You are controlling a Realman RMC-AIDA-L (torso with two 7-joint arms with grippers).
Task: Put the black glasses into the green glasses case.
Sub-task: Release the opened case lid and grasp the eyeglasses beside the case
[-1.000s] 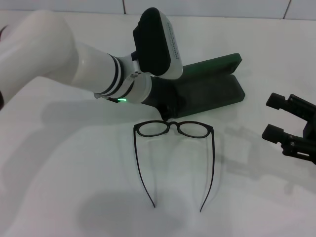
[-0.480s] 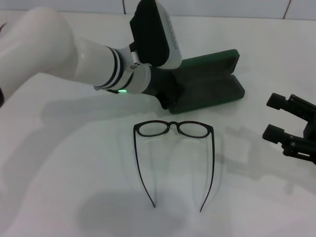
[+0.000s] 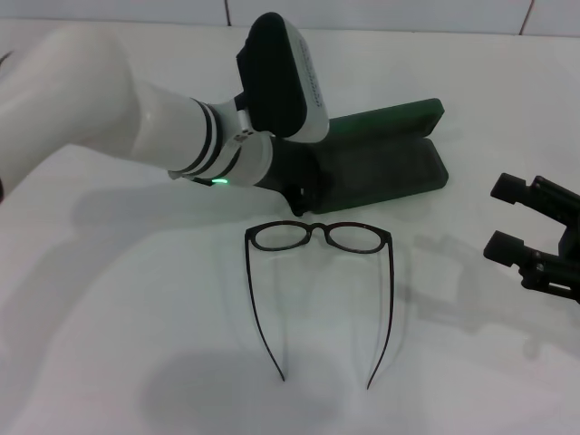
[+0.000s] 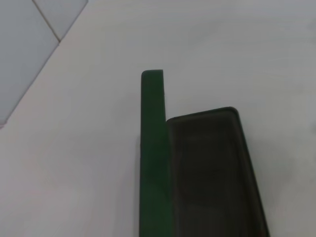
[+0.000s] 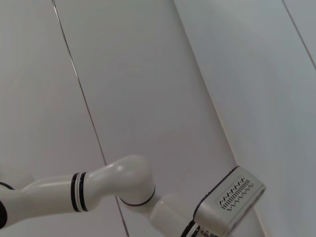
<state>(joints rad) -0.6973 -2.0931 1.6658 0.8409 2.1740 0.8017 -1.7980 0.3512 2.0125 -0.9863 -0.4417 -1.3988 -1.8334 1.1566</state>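
Observation:
The black glasses (image 3: 317, 237) lie on the white table in the head view, lenses facing away and temple arms unfolded toward me. Just behind them the green glasses case (image 3: 390, 163) stands open, its lid (image 3: 385, 120) raised at the back. The left wrist view shows the lid edge (image 4: 152, 148) and the dark lining (image 4: 212, 173). My left gripper (image 3: 304, 188) is down at the case's left end, mostly hidden under the white wrist. My right gripper (image 3: 506, 216) rests open at the right edge of the table, holding nothing.
The white left forearm (image 3: 136, 118) and its wrist housing (image 3: 281, 77) cover the case's left part. A tiled wall runs behind the table. The right wrist view shows only wall panels and the left arm (image 5: 123, 182).
The left wrist rose and drew back a little, then came back down over the case's left end. The case shifted slightly with it. Glasses and right gripper stayed still.

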